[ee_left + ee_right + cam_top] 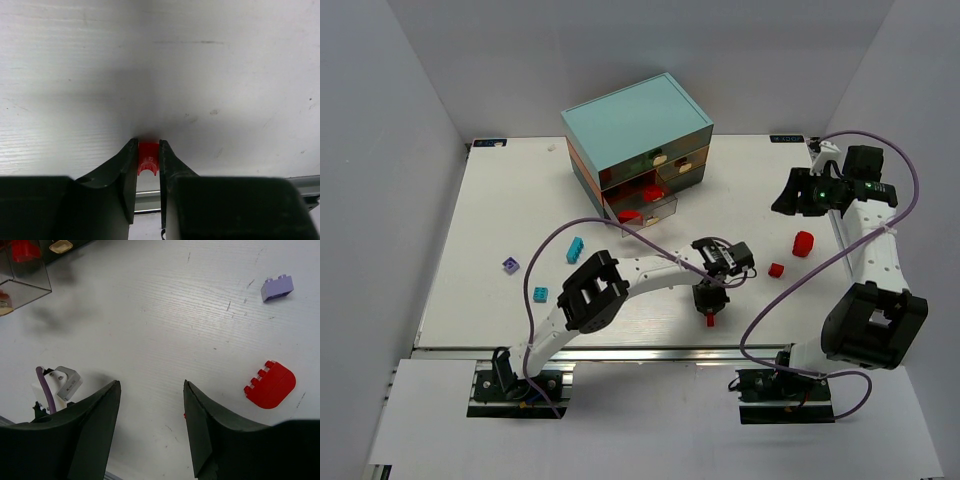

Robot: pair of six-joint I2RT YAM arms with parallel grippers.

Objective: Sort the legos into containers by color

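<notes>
Tabletop (500, 200) seen from above, white, with two robot arms bolted at its near edge. At the far centre stands a mini chest (635, 120) with a light teal top and small drawers facing the arms. One clear drawer (665, 208) at its lower right juts out from the chest, with red pieces inside. The left arm reaches across to the near centre of the table, where the left gripper (710, 308) points straight down. Its wrist camera shows both fingers (127, 170) pressed against the sides of a red brick (148, 159), pinching it at their very tips just above the table; whether the brick is lifted cannot be told. The right arm bends toward the far right, and the right gripper (151, 385) hangs over bare table with its jaws spread wide and nothing between them. Just to the near side of it lies a rounded red brick (803, 243), and a small square red brick (776, 270) sits a little nearer and to the left. The right wrist camera also shows a lilac brick (276, 288) lying alone beyond the rounded red one. On the left half of the table, well apart from both grippers, lie two cyan bricks (575, 249) and a second lilac brick (510, 265).
</notes>
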